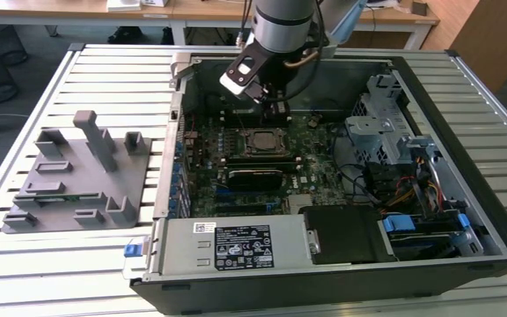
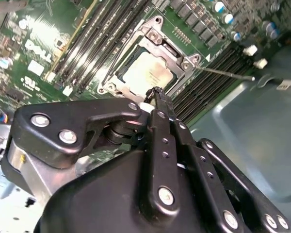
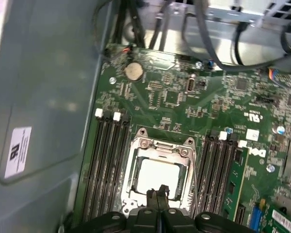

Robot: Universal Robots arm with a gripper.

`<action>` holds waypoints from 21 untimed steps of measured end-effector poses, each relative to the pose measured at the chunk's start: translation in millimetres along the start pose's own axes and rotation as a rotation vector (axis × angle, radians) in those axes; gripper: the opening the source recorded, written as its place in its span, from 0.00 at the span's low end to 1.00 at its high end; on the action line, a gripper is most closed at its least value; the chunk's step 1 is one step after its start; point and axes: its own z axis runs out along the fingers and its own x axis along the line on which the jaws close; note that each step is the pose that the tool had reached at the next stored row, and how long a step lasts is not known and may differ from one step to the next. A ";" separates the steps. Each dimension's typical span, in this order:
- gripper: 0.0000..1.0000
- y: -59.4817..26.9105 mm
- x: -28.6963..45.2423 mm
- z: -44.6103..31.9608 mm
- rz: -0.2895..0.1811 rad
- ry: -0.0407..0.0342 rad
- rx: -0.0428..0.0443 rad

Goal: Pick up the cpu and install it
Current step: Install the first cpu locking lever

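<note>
Reaching down from above, the arm enters the open computer case nearly upright, with its wrist turned a little toward the exterior view's left. The arm's upper part is cut off by the edge of the exterior view. The gripper hangs low over the green circuit board, just beside the far edge of the socket frame as the exterior view shows it.

In both wrist views the two black fingertips are pressed together with no gap, and nothing is held between them. The cpu lies flat inside the socket frame with its pale metal top facing up. Rows of dark memory slots flank the frame on two sides. In the second wrist view a thin metal lever stands out from one corner of the frame.

In the first wrist view the fingertips overlap one edge of the cpu and hide it. Whether they touch the chip or hover above it cannot be told. In the exterior view the fingers are dark against the dark board and hard to make out. A grey plastic fixture rests on the slatted table, well apart from the gripper, on the exterior view's left of the case.
</note>
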 end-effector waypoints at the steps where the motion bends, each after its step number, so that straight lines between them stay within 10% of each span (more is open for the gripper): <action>1: 0.11 0.0 0.0 0.0 -0.018 0.0000 0.0014; 21: 0.11 0.0 0.0 0.0 -0.295 0.0004 0.0234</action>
